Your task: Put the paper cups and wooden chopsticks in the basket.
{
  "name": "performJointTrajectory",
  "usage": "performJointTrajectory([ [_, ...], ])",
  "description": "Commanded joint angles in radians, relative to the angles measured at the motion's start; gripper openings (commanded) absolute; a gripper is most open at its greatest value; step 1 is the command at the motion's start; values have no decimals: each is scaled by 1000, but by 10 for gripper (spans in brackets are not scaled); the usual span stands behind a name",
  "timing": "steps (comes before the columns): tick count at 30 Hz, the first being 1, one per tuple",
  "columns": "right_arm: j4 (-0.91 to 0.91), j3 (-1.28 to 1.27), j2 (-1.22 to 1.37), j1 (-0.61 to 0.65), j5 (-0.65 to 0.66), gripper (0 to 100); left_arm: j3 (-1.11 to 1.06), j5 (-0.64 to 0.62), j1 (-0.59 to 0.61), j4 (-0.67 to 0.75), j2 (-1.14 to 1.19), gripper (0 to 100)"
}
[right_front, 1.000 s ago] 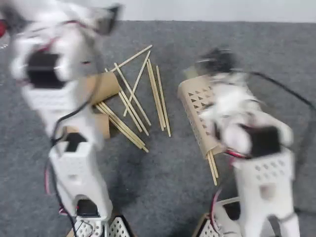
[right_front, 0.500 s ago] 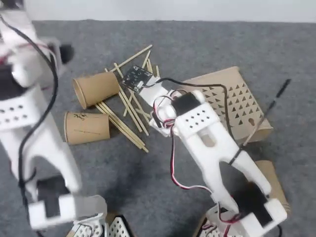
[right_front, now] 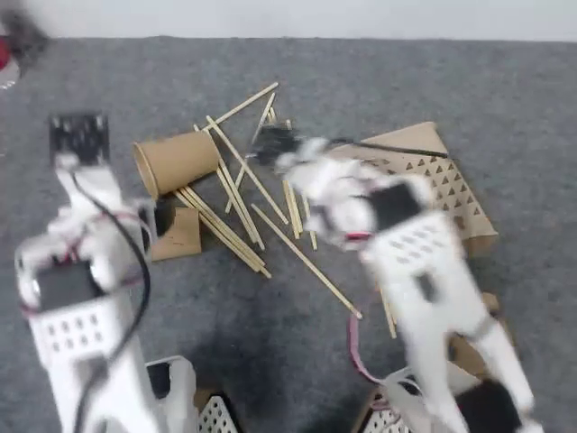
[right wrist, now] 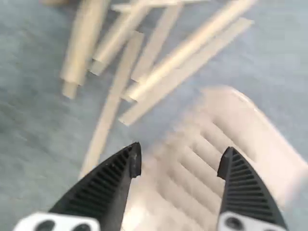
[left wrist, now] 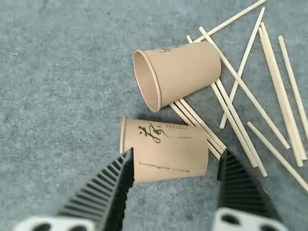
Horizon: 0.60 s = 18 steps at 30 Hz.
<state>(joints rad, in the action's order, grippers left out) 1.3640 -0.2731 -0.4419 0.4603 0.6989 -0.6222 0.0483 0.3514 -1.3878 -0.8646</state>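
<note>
High view: two cups lie on their sides on the grey mat [right_front: 270, 361], the far cup [right_front: 176, 161] just beside the near cup [right_front: 183, 236]. Chopsticks [right_front: 242, 194] are scattered between the cups and the basket [right_front: 446, 185]. Nothing shows in the basket, though the right arm [right_front: 406, 244] hides part of it. The task looks barely started.

Left wrist view: the left gripper [left wrist: 175, 159] is spread wide and empty, its jaws either side of the near cup, contact unclear. The high view hides this line-up.

Right wrist view: the right gripper [right wrist: 180, 154] is spread and empty, above the basket, with chopsticks beyond.
</note>
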Motion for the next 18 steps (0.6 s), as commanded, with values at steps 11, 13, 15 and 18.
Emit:
performJointTrajectory([
  [11, -418, -879, -740, -699, 839, 258, -533, -11, -2, 198, -477, 276],
  [13, -570, -1060, -848, -739, 890, 258, -536, -12, -2, 203, -474, 276],
  [15, -685, -1227, -957, -766, 937, 258, -536, -12, -2, 199, -474, 276],
  [18, -785, -1424, -1112, -797, 999, 258, -547, -12, 0, 198, -474, 276],
])
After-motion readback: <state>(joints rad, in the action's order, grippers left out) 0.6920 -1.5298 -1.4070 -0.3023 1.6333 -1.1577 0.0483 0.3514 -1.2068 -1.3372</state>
